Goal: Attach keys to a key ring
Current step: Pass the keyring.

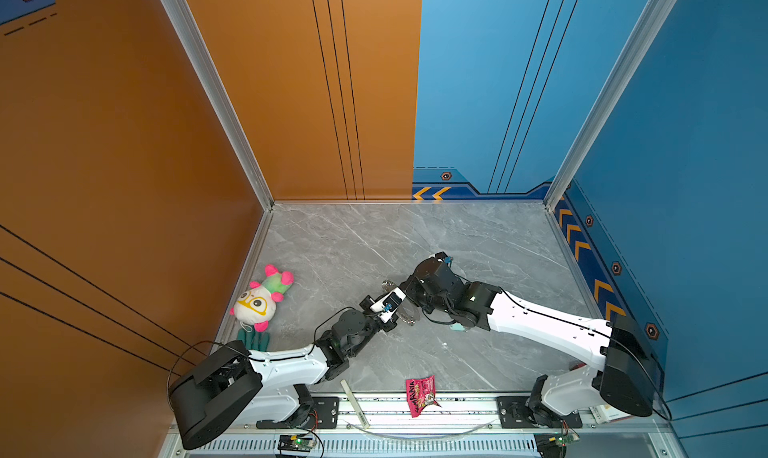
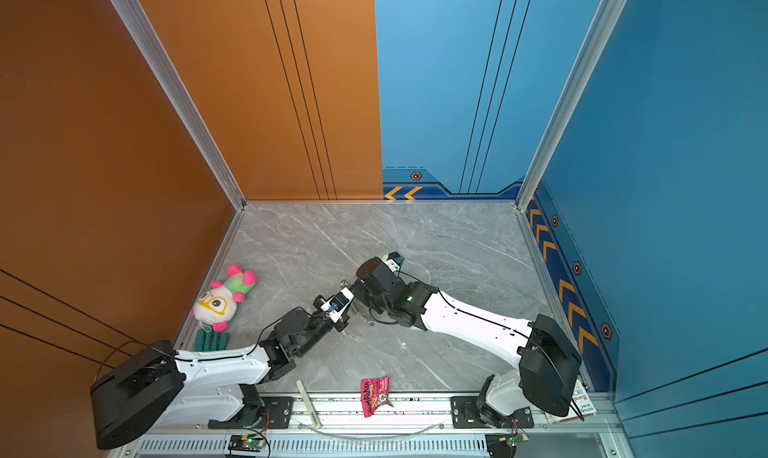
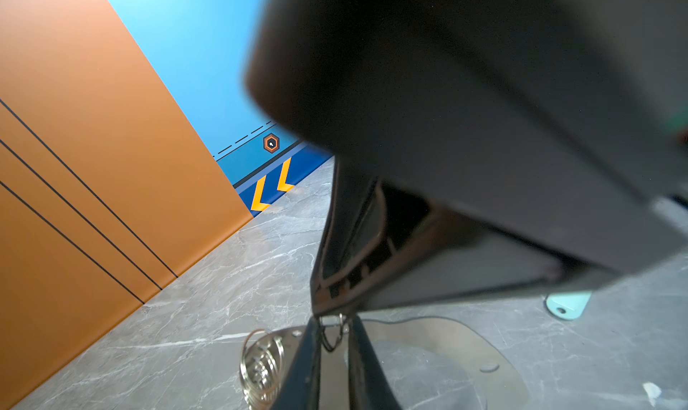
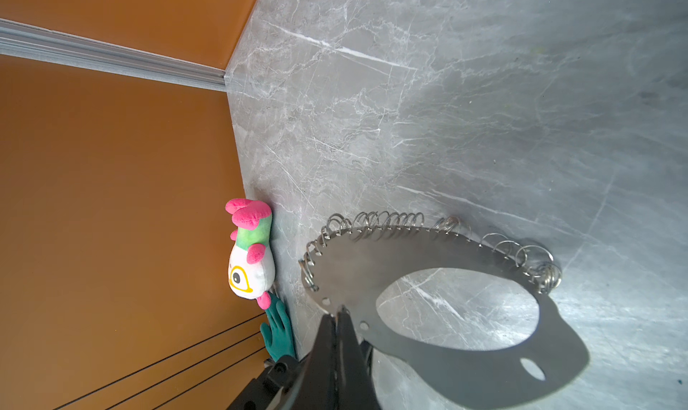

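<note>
Grey key ring (image 4: pixel 357 266), clamped by the closed right gripper (image 4: pixel 337 313), should sit level while the narrowly parted left gripper (image 3: pixel 335 330), grip uncertain, singles out one small ring (image 3: pixel 330 346).

Key (image 3: pixel 567 307) mostly hidden behind blurred right arm (image 3: pixel 465 110), key ring (image 3: pixel 476 348) cut off at frame edge
</note>
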Robot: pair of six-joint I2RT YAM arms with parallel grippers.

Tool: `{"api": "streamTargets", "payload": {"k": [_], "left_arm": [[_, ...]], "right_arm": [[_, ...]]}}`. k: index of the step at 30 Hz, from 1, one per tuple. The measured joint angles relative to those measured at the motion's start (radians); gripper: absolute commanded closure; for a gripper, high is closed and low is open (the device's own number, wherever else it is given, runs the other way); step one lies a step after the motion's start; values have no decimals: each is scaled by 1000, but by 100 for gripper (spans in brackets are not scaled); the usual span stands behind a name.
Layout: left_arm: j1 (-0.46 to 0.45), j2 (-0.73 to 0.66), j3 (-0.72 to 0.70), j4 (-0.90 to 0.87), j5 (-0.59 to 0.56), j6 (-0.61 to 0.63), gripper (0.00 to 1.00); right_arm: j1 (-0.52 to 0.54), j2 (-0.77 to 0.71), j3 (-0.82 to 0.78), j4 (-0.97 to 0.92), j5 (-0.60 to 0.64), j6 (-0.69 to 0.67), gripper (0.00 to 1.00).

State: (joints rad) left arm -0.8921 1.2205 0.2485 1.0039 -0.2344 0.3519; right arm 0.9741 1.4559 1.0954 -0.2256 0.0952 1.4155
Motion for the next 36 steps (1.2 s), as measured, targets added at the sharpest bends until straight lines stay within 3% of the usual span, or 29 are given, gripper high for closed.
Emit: {"api": "streamTargets", "payload": {"k": [15, 23, 27, 36], "left_arm": [[-10, 40, 0, 44, -26, 37, 100], [-13, 34, 0, 40, -39, 37, 100], [-12, 29, 0, 40, -39, 33, 100], [-4, 24, 0, -2, -34, 8, 100]], "right_arm": [[0, -11, -3, 2, -5, 27, 100], [0, -13, -3, 2, -5, 29, 100], [0, -24, -3, -5, -2, 2, 88], [-37, -122, -5, -19, -41, -154, 71]]}}
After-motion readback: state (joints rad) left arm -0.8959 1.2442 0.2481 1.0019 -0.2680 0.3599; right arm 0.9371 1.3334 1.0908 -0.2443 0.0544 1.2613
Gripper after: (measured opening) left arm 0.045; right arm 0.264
